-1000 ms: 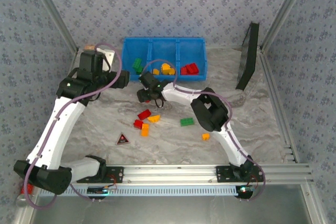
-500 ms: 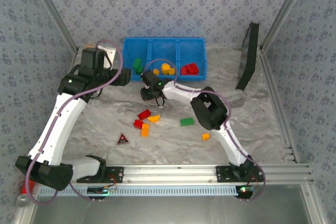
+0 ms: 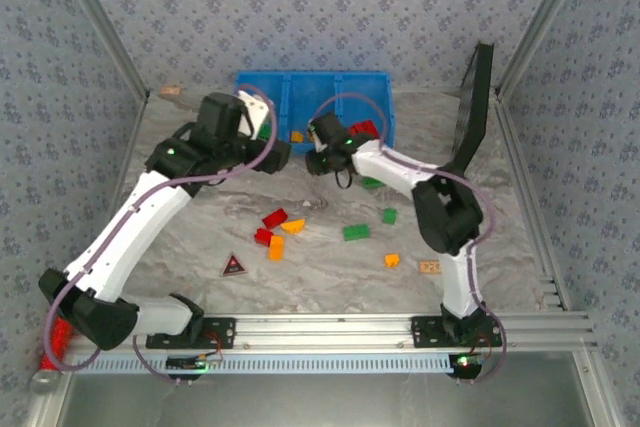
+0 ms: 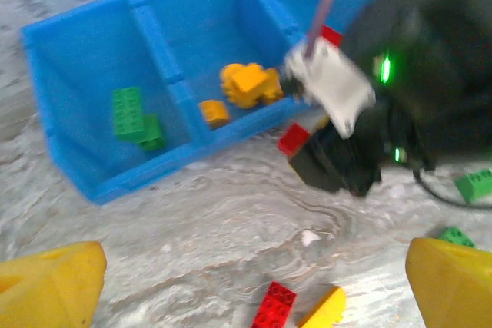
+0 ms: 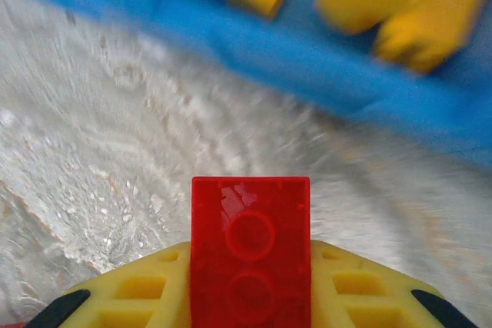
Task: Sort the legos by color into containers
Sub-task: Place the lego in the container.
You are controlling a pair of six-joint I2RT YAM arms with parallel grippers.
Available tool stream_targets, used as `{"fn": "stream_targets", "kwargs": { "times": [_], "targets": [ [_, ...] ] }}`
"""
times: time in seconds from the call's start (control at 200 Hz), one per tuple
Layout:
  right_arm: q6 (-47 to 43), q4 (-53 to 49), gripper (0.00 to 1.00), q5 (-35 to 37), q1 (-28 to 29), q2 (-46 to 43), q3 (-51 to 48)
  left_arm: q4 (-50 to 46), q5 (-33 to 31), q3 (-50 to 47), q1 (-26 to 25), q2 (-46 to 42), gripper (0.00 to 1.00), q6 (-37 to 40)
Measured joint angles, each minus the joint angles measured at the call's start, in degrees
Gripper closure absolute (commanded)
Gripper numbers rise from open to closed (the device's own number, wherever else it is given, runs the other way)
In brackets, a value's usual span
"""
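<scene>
Red studded plastic brick (image 5: 250, 255) pinched in my right gripper (image 5: 250, 297), jaws closed on it, just before front wall of bright blue three-compartment plastic bin (image 5: 307, 59). Orange-yellow bricks (image 4: 246, 86) lie in middle compartment, green bricks (image 4: 131, 117) in left one. I see left gripper (image 3: 272, 158) near bin front, jaws spread wide. Loose mixed bricks (image 3: 280, 232) on grey marbled table (image 3: 200, 237) nearer arm bases.

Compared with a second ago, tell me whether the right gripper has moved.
Yes. The right gripper, shut on a red brick, has gone rightward and nearer the blue bin's front wall.
</scene>
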Motion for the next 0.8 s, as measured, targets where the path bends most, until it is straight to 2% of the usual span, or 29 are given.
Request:
{"fn": "stream_targets", "kwargs": {
  "times": [0.16, 0.32, 0.54, 0.804],
  "targets": [
    [-2.4, -1.0, 0.73, 0.1, -2.9, -9.5, -0.1, 4.5, 1.0, -5.4, -6.7, 3.7, 0.0, 4.4],
    [-5.1, -1.6, 0.73, 0.2, -5.0, -13.4, 0.0, 6.0, 1.4, -8.9, -15.0, 11.7, 0.0, 9.4],
    [-8.2, -3.7, 0.73, 0.9, -10.3, -10.7, 2.5, 9.4, 1.6, -9.0, -23.1, 21.9, 0.0, 13.3],
    [-10.2, -4.6, 0.73, 1.5, -13.7, -0.4, 11.9, 12.5, 1.7, -9.0, -25.6, 29.5, 0.0, 15.0]
  ]
}}
